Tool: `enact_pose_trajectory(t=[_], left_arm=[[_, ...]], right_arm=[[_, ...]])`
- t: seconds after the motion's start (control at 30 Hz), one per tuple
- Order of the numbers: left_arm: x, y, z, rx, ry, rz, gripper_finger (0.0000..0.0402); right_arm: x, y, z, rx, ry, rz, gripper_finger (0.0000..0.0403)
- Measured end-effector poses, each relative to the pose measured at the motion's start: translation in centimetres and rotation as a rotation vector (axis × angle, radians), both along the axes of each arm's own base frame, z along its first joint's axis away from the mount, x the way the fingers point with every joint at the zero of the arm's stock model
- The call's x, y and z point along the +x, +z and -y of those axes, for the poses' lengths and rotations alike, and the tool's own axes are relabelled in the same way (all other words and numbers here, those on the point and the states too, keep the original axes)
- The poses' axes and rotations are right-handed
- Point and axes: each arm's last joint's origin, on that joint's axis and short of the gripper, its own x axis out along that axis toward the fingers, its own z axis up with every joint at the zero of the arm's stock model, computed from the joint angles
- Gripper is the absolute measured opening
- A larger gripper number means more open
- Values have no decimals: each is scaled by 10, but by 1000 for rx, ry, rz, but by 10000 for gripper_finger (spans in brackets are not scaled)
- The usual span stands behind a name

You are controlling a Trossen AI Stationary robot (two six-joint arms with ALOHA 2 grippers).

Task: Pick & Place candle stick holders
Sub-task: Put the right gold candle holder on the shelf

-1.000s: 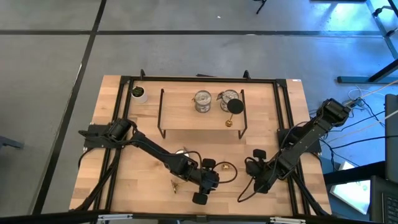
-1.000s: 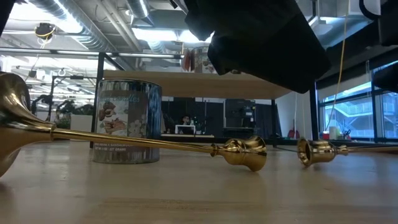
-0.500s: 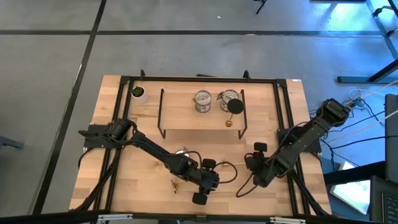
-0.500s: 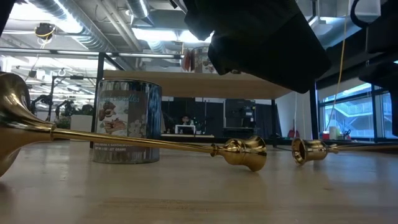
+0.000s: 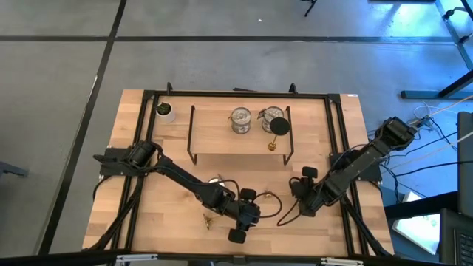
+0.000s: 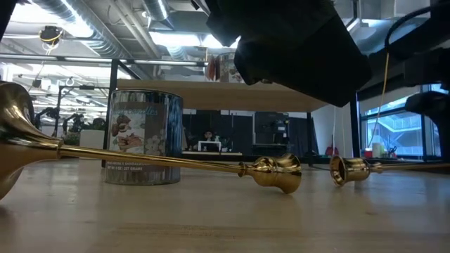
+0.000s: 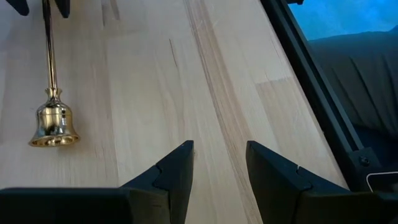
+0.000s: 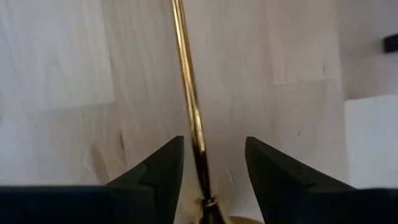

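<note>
One gold candle stick lies on the table between my grippers, its cup end (image 5: 264,196) toward the left and its stem (image 8: 189,106) running under my right gripper (image 5: 295,199). That gripper is open, with a finger on either side of the stem and a gap showing on both sides. My left gripper (image 5: 255,213) is open and empty, just near of the cup end (image 7: 53,124). A second gold stick (image 6: 140,160) lies near the front edge. A silvery cup (image 6: 144,137) stands on the table. Two silvery cups (image 5: 240,120) and an upright gold stick (image 5: 278,129) are on the rack.
The black wire rack (image 5: 194,137) with its wooden shelf spans the far middle. A small white pot with a plant (image 5: 164,111) stands at the far left. Black frame rails (image 5: 344,148) run along the table's sides. Bare wood lies in front of my left gripper (image 7: 186,74).
My right gripper has moved toward the far edge and a little toward the table's left, coming over the lying stick's stem. The stick's cup end has slid slightly toward the left.
</note>
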Motion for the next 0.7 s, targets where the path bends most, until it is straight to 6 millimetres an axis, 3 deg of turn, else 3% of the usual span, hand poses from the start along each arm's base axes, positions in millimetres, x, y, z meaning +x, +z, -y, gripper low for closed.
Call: enact_pose_trajectory(t=[0.2,0.47,0.7], left_arm=[[0,0,0,0,0,-1,143],[0,0,0,3,2,1,143],[0,0,0,16,3,7,143]], right_arm=[[-1,-1,0,31,-32,-14,138],[-1,-1,-2,98,-85,-52,19],[10,19,-16,222,-92,-62,15]])
